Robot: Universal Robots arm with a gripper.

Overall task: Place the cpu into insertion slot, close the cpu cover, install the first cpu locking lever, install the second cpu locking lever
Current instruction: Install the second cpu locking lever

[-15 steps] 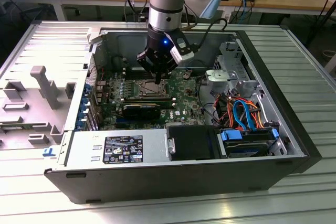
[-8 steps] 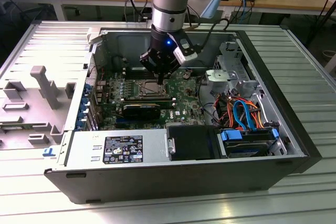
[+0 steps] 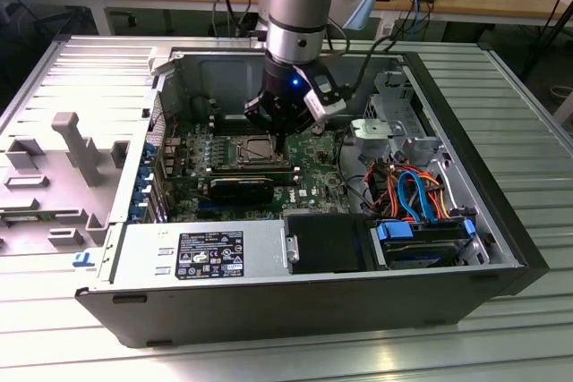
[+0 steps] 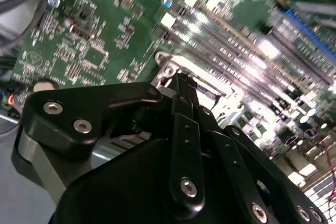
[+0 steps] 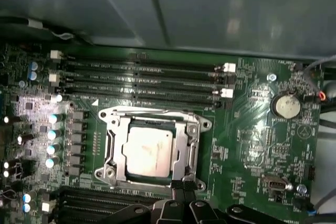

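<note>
An open computer case (image 3: 501, 248) lies on its side on a ribbed metal desk (image 3: 528, 96), with the green motherboard (image 3: 313, 187) exposed inside. The arm (image 3: 304, 6) comes down from above into the case, and its black end effector (image 3: 279, 127) hangs just over the board, at the right edge of the slot (image 3: 243, 149) as the exterior view shows it.

In the first wrist view the cpu (image 5: 147, 151) lies flat in the slot (image 5: 113, 148), silvery top up. The cover (image 5: 185, 142) is down over it, its metal frame ringing the chip so the chip shows through the cut-out. The fingertips (image 5: 181, 186) meet at the near edge of this frame, pressed close together with no gap visible between them and nothing seen held; in the second wrist view the fingertips (image 4: 181, 85) likewise come to one narrow point by the frame's corner. Whether they touch the metal I cannot tell.

Four long memory slots (image 5: 142, 80) run just beyond the far side of the slot, and a round coin battery (image 5: 286, 106) sits well apart from it. In the exterior view, a power supply (image 3: 201, 252) lies at the near wall, with orange and blue cables (image 3: 416, 190) to the right.
</note>
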